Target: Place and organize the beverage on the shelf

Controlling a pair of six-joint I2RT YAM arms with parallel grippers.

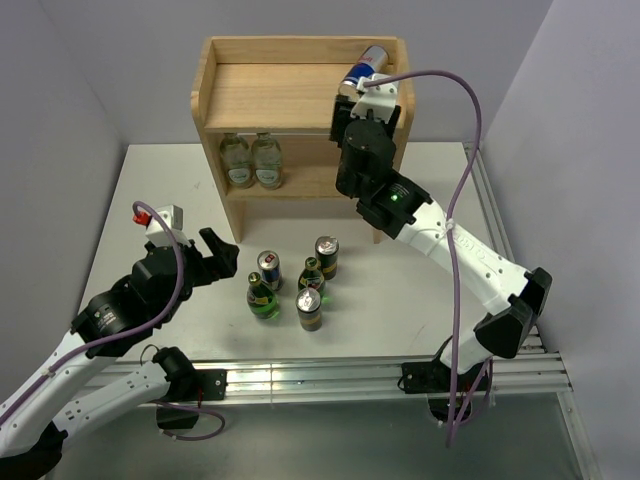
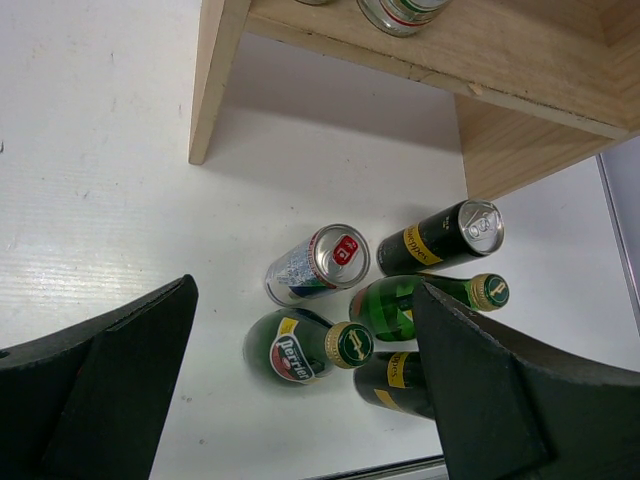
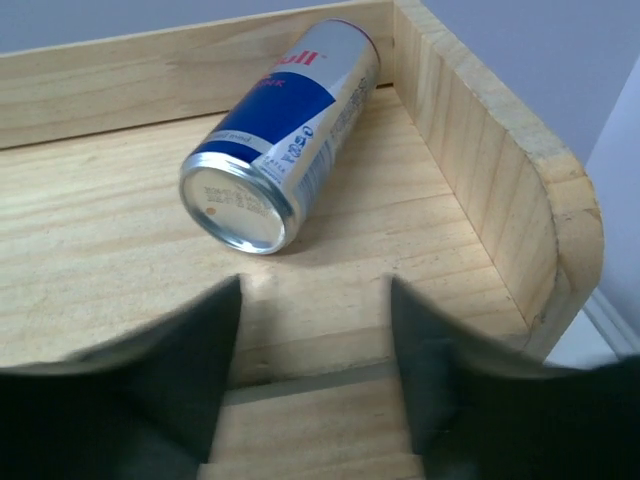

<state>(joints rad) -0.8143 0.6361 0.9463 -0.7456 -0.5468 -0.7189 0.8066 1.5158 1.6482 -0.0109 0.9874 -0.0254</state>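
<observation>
Black fingers of the left claw (image 1: 218, 255) hang spread wide and empty above the worktop (image 1: 130, 210), just left of five drinks standing upright in a tight cluster. The cluster holds a slim can (image 1: 269, 270), two green bottles (image 1: 262, 297) and two black cans (image 1: 327, 257). The slim can and one bottle face this claw, and the rest sit behind them, so a reach for any inner drink would likely brush its neighbours.

Behind the cluster stands the shelf (image 1: 300, 45), with two pale bottles (image 1: 237, 158) filling the left part of its lower tier.

Further right, the right claw (image 3: 315, 290) sits at the front edge of the top board, jaws parted with nothing between them. Just ahead of it the blue-and-silver can (image 3: 285, 130) lies on its side. Its base faces the claw, and its long axis runs away toward the back rim (image 3: 150, 95), slanting into the right rear corner.

The right arm is by far the nearer one to this can. Standing it upright looks like the next job, and that means gripping across its round body. The side rim close on the right leaves little room for a finger there.
</observation>
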